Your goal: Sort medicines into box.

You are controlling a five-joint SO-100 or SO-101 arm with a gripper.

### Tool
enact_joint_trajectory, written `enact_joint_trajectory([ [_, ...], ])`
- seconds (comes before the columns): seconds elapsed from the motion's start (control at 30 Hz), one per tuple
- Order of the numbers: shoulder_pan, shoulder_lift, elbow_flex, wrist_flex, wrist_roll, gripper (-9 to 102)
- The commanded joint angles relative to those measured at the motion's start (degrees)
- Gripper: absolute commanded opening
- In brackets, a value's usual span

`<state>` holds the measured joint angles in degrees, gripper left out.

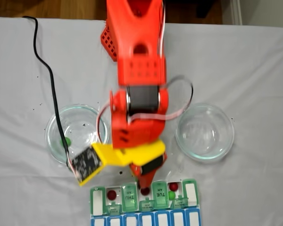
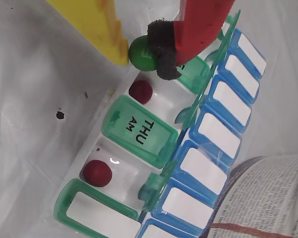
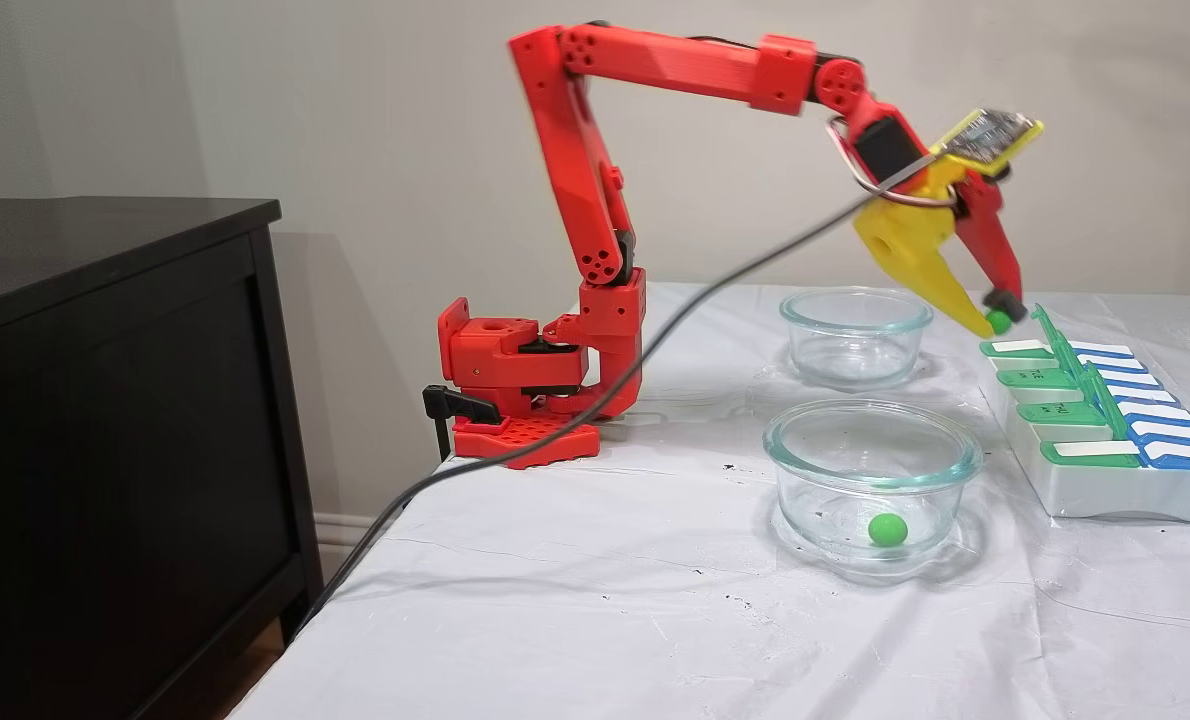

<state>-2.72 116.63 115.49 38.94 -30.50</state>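
- A green ball [image 2: 141, 53] is being pinched in the gripper [image 2: 145, 52], between the yellow finger [image 2: 97, 27] and the padded red finger [image 2: 198, 25].
- It is being held just above the pill organizer [image 2: 154, 148]; two red balls [image 2: 140, 91] are lying in open compartments below it.
- The ball is judged light, hard and slippery, best gripped across its middle.
- Another green ball [image 3: 887, 529] is waiting in a glass dish [image 3: 870, 480], well apart.

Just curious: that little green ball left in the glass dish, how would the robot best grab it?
Across the middle of the small round green ball, coming straight down from above: the clear glass dish walls block any sideways approach, and a ball rolls, so the pincer should close evenly.
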Motion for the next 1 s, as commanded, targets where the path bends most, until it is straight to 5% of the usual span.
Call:
enact_joint_trajectory([
  [0.0, -0.53, -2.81, -10.2, -2.02, 2.02, 0],
  [0.5, -3.16, -9.32, -16.88, 4.31, 2.55, 0],
  [0.97, -3.25, -12.57, -18.37, 1.32, 3.16, 4],
])
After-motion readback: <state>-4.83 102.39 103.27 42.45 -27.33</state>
